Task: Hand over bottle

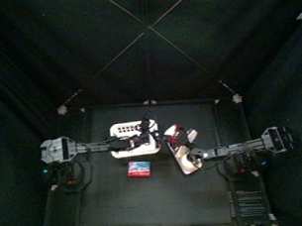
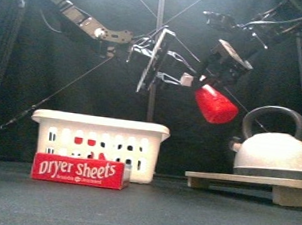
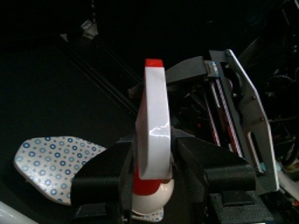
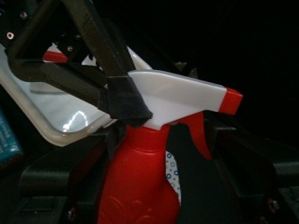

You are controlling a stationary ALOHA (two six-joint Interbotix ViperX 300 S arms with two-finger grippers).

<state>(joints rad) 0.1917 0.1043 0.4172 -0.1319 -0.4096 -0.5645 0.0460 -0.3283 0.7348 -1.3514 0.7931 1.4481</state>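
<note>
The bottle [image 2: 216, 103] is a red spray bottle with a white trigger head and a red nozzle tip. It hangs in the air above the table's middle, between both arms. My right gripper [image 2: 222, 71] is shut on the red body, which fills the space between its jaws in the right wrist view [image 4: 146, 179]. My left gripper [image 2: 168, 61] reaches in from the left and is shut on the white head [image 4: 176, 87]. In the left wrist view the white head [image 3: 155, 105] stands upright between the jaws.
A white slotted basket [image 2: 97, 140] stands at the left with a flat red box [image 2: 78, 170] lying in front of it. A white kettle [image 2: 274, 147] sits on a wooden board [image 2: 248, 184] at the right. Black curtains close in all sides.
</note>
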